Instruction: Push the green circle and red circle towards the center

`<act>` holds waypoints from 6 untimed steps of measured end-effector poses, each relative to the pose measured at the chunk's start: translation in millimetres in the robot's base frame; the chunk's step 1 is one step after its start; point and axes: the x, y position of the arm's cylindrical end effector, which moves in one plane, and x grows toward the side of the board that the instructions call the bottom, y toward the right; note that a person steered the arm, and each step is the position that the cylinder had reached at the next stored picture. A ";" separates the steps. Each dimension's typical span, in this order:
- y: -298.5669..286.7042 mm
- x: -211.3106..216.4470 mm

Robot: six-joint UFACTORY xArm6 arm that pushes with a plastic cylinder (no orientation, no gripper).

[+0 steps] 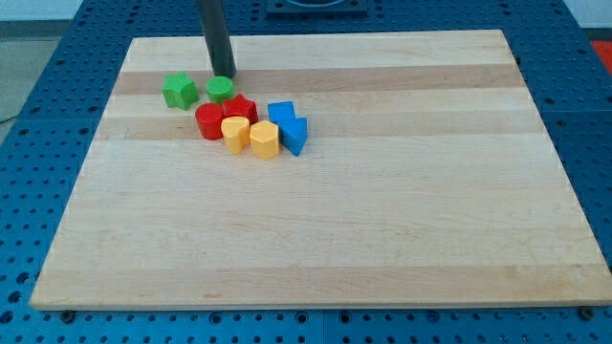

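The green circle [220, 90] lies near the view's top left of the wooden board [382, 229]. The red circle [209, 121] sits just below it, touching a red star-like block [240, 108]. My tip [223, 75] stands right at the top edge of the green circle, touching or nearly touching it. The dark rod rises from there out of the view's top.
A green star-shaped block [179, 91] lies left of the green circle. Two yellow blocks [235, 134] [264, 139] and two blue blocks [281, 113] [295, 136] are packed against the red blocks on their right and lower side.
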 end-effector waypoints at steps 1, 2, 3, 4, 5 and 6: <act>-22.6 45.1; -31.6 52.8; -11.1 28.6; -5.8 48.5; -40.8 94.0; -66.4 133.1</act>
